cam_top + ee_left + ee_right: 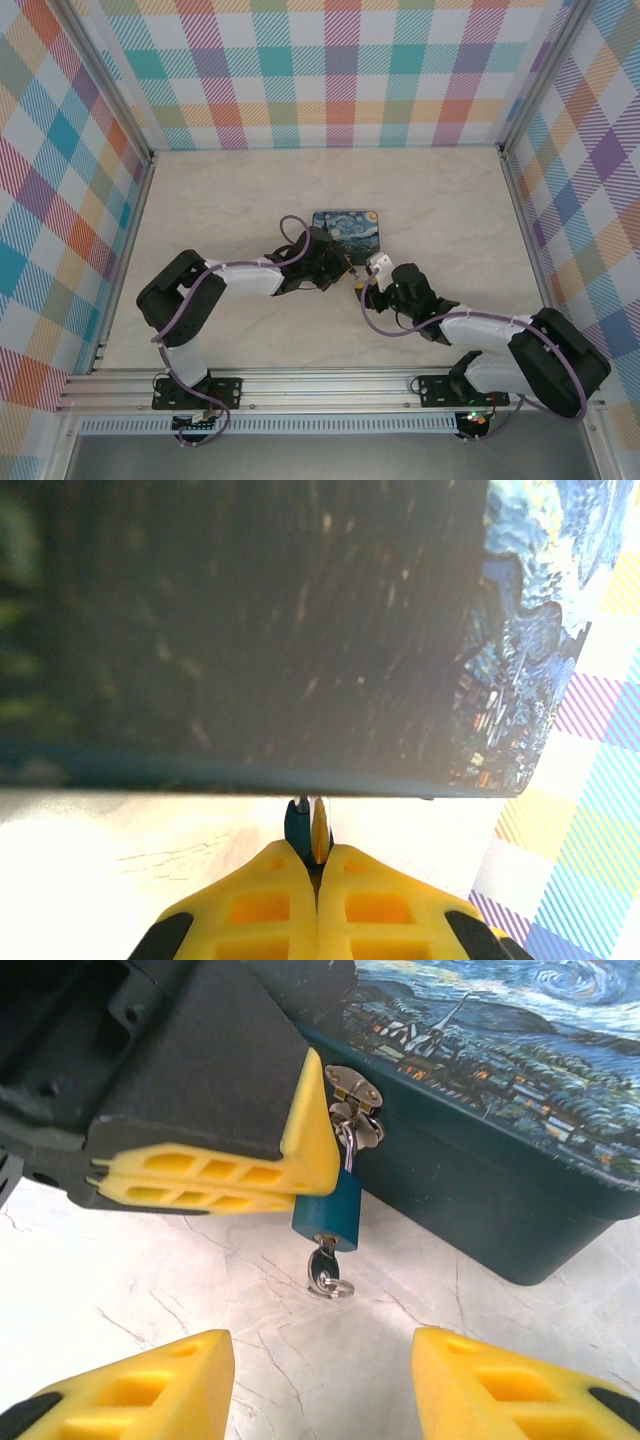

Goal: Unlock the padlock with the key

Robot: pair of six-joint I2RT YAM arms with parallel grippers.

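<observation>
Teal padlock point(326, 1222), key point(322, 1272) inserted, hangs on the closed box point(480, 1195); left jaws shut beside it, right jaws released.

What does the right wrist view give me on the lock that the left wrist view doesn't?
Right wrist: the padlock hanging from the hasp of the starry-print box, the key with its ring sticking out of the padlock's underside, and the right gripper, jaws apart, with the key ahead of them. Left wrist: the left gripper head-on, jaws shut, a sliver of teal between the tips, plus the plaid wall. Both: the left gripper at the padlock, the box and the pale table.
</observation>
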